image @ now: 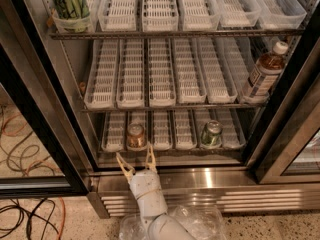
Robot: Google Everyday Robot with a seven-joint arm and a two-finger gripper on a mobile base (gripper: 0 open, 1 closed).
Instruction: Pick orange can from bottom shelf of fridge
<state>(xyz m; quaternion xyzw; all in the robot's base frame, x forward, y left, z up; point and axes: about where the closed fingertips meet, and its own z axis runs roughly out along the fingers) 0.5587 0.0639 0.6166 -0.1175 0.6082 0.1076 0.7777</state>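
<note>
The orange can (pixel 135 136) stands upright in the second lane from the left on the bottom shelf (pixel 172 156) of the fridge (pixel 165 179). It has a copper-orange body and a silver top. My gripper (pixel 137 160) is open, its two tan fingers pointing up at the shelf's steel sill, just below and in front of the can. It is apart from the can. A green can (pixel 212 133) stands a few lanes to the right on the same shelf.
A brown bottle with white cap (pixel 264 72) stands at the right end of the middle shelf. A green-labelled container (pixel 70 6) sits top left. Black door frames flank the opening. Cables (pixel 22 211) lie on the floor at left.
</note>
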